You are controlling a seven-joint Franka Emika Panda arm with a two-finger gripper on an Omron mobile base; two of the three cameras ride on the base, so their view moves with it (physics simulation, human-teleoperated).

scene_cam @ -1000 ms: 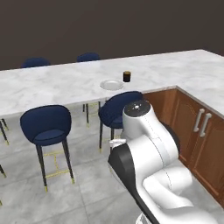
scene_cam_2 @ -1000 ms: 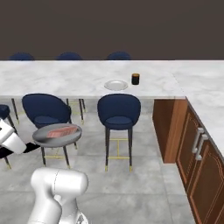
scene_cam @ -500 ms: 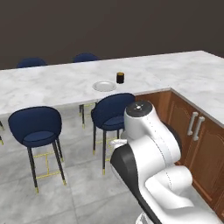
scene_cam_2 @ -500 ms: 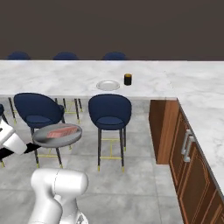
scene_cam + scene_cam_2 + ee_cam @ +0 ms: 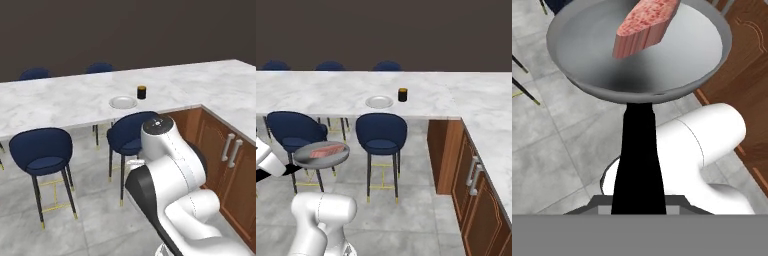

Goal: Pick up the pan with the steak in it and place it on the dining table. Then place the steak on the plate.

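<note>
Riding in mid-air over the grey tiled floor (image 5: 416,210), the pan (image 5: 321,154) is level, with the steak (image 5: 327,149) lying inside it. In the hand view the pan (image 5: 637,50) has the steak (image 5: 646,25) toward its far side, and the long black handle (image 5: 638,160) runs straight back to the gripper (image 5: 638,202), whose jaws are clamped together on the handle's end. In the right base view the pan hangs in front of a blue chair (image 5: 295,131), at about seat height and well below the tabletop.

The dining table (image 5: 321,92) stretches across the room beyond the chairs, its marble top carrying the plate (image 5: 379,102) near the front edge, with a small dark cup (image 5: 402,95) just beside it. From the left base view the plate (image 5: 123,102) and cup (image 5: 141,92) sit in the same pairing on the table (image 5: 55,102), well apart from the pan. A second blue chair (image 5: 381,134) stands directly below the plate. Brown wooden cabinets (image 5: 476,190) line the right side under a marble counter (image 5: 491,112).
</note>
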